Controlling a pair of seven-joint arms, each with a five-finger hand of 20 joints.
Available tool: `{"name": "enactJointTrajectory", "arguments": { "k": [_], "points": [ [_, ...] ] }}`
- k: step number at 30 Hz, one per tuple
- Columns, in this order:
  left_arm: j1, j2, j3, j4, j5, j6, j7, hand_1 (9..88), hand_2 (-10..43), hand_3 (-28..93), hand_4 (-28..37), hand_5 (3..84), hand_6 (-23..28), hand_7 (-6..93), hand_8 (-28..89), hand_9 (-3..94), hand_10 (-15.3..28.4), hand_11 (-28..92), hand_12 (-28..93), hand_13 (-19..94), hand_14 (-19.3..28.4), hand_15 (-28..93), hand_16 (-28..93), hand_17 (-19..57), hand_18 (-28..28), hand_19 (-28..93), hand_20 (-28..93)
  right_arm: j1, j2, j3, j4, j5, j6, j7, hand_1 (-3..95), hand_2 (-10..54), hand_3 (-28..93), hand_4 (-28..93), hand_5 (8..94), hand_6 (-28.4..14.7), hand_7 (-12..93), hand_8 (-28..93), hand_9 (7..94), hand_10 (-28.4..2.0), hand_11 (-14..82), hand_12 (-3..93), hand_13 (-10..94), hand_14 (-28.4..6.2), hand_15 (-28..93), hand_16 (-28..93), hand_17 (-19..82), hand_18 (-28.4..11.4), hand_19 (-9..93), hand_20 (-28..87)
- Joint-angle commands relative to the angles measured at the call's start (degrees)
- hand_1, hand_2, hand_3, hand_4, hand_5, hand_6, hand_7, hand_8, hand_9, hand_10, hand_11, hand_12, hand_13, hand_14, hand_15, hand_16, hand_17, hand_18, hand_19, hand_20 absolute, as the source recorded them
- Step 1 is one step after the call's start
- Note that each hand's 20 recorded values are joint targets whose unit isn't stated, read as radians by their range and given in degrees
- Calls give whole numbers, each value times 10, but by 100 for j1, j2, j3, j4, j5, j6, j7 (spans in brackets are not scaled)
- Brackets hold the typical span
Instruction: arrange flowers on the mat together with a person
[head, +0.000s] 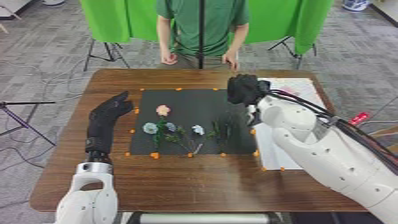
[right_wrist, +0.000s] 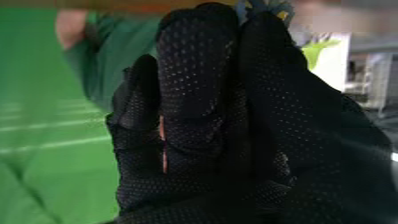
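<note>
Brown table (head: 164, 187), flowers (head: 149, 128) on black mat (head: 182, 105).
Right hand (head: 242, 90) at mat's far right corner, pinching blue flower (right_wrist: 281, 7); left hand (head: 108, 111) left of mat, fingers loosely straight.

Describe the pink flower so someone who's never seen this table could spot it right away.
On the brown table, find the black mat just right of the robot's left hand. In the mat's left half lies the pink flower, its bloom nearer the person than the pale blue blooms. Its pink colour sets it apart from them.
</note>
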Motion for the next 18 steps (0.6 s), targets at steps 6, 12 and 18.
{"name": "enactJointTrajectory", "arguments": {
  "k": [6, 12, 18],
  "points": [
    [12, -37, -4, 27, 45, -134, -65, 261, 33, 655, -190, 491, 37, 119, -52, 469, 136, 197, 157, 375, 182, 242, 29, 53, 141, 155, 209, -66, -137, -86, 9, -154, -150, -102, 595, -95, 618, -229, 810, 41, 201, 56, 862, -70, 42, 350, 893, -3, 349, 448, 421, -174, 765, 510],
    [15, -38, -13, 29, 44, -162, -59, 262, 30, 656, -189, 489, 37, 118, -52, 468, 135, 196, 156, 375, 182, 240, 30, 52, 141, 152, 208, -137, -107, -2, -43, -140, -309, -80, 568, -95, 616, -227, 786, 39, 179, 47, 832, -70, 39, 324, 883, -6, 351, 445, 413, -177, 762, 512],
    [-4, -35, -16, 33, 53, -186, -64, 262, 29, 657, -189, 489, 38, 118, -52, 466, 135, 195, 157, 374, 182, 238, 31, 51, 141, 151, 208, -179, -85, 34, -101, -168, -457, -106, 546, -95, 619, -225, 762, 31, 164, 43, 795, -79, 85, 268, 875, -11, 352, 432, 405, -179, 754, 513]
  ]
}}
